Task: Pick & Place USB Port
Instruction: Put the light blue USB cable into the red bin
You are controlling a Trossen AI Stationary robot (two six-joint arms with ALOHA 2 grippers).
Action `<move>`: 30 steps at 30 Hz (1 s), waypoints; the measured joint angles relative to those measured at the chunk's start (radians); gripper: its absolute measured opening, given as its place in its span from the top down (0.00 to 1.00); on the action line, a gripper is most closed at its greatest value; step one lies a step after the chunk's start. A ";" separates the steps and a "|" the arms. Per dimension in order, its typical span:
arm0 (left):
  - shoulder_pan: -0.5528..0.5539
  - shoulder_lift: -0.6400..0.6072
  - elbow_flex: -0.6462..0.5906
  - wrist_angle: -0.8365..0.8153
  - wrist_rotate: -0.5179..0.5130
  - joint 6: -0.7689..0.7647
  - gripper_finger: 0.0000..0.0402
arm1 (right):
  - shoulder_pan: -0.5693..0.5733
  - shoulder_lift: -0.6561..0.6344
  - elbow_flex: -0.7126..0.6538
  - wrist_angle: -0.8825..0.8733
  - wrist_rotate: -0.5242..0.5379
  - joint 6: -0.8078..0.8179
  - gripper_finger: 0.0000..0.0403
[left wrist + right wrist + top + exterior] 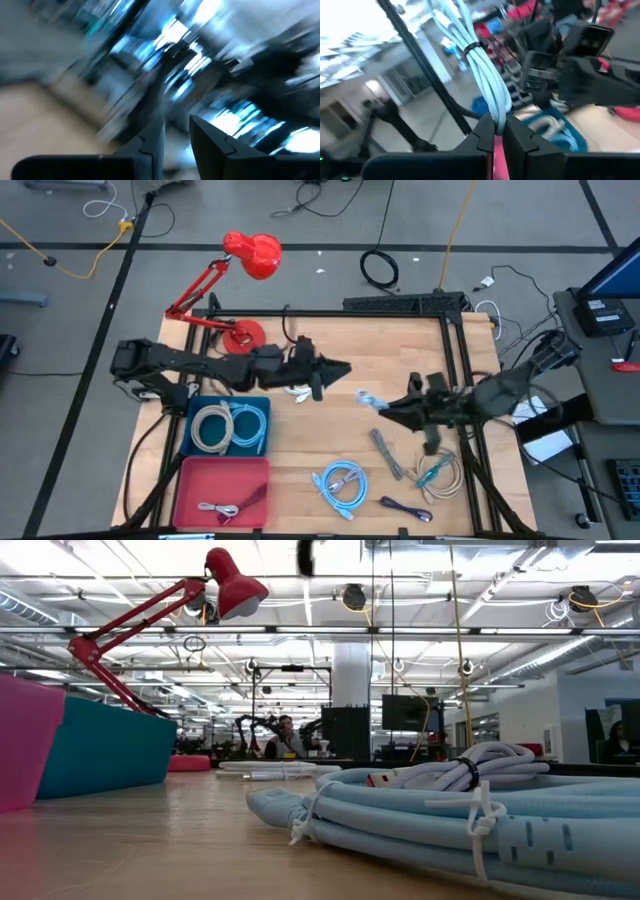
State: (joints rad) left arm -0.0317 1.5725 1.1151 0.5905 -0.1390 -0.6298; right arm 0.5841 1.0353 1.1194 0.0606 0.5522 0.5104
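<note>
My right gripper (385,408) hovers over the table's right half, shut on a bundled light-blue USB cable (485,75) bound with a black tie. The cable (368,397) shows just past the fingers in the high view. My left gripper (340,369) is raised over the table's middle and points toward the right edge. Its fingers (150,145) stand a narrow gap apart, and nothing shows between them in the blurred wrist view. A white cable (298,391) shows beneath the left arm. My right gripper pinches the light-blue bundle at its looped end (500,112) between its two fingers. The fingers come at it roughly level, from the table's right side. The bundle runs on past the fingertips, lifted clear of the table.
At the left stand a blue bin (262,448) with coiled cables and a red bin (190,480) with two cables. A light-blue coil (342,483), a grey cable (387,452), a greenish coil (440,475) and a purple cable (405,508) lie near the front. A red lamp (250,255) stands at the back left.
</note>
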 joint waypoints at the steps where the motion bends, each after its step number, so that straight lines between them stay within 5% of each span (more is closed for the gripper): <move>1: -0.013 0.017 0.006 0.072 -0.011 0.018 0.77 | 0.010 -0.012 -0.001 0.010 0.001 -0.012 0.98; 9: -0.104 0.083 0.161 0.115 -0.084 0.253 0.77 | 0.039 -0.064 0.000 0.102 0.005 -0.089 0.98; 19: -0.169 0.190 0.573 -0.356 -0.202 0.528 0.77 | 0.038 -0.059 -0.001 0.107 -0.005 -0.089 0.98; 30: -0.202 0.177 0.614 -0.329 -0.178 0.562 0.77 | 0.040 -0.064 -0.001 0.106 -0.033 -0.093 0.98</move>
State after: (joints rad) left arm -0.2336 1.7493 1.7294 0.2614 -0.3166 -0.0679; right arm 0.6239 0.9713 1.1187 0.1669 0.5189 0.4175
